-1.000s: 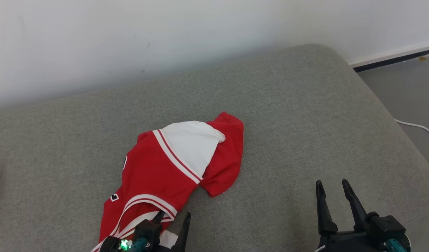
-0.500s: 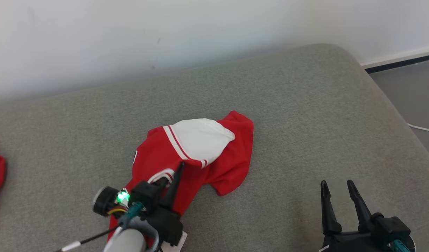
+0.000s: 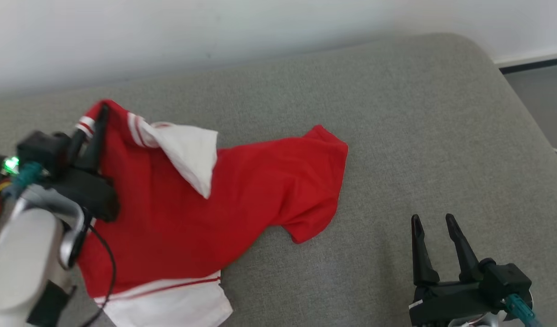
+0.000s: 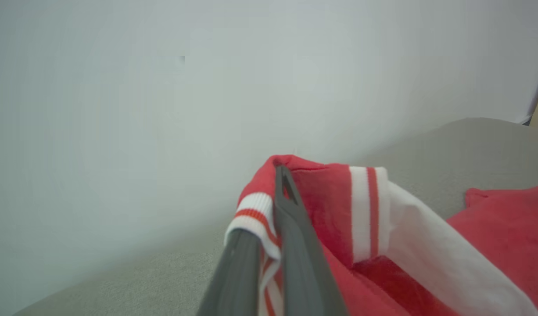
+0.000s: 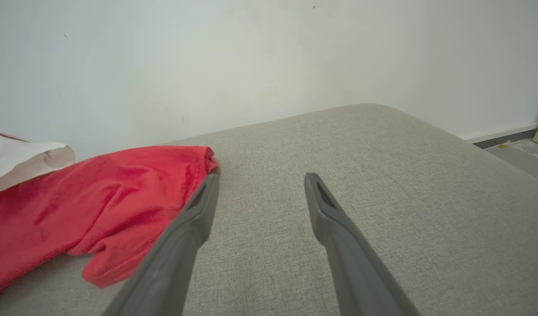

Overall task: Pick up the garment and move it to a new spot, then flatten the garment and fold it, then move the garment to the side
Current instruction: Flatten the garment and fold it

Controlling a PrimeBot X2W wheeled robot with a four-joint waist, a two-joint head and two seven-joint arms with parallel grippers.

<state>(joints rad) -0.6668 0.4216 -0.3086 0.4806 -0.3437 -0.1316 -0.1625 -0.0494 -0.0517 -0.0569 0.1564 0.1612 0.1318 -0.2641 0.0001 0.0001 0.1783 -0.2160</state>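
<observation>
Pinching garment (image 3: 260, 181) trim in left gripper (image 3: 101, 111), one end raised off sofa (image 3: 419, 113); needing high, smooth carrying so trailing cloth clears; right gripper (image 3: 433, 219) hanging spread, empty

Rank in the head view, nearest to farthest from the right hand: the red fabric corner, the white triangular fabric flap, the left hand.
1. Red fabric corner, left of the right hand.
2. White triangular fabric flap, farther left.
3. Left hand, far left, gripping the striped edge.
</observation>
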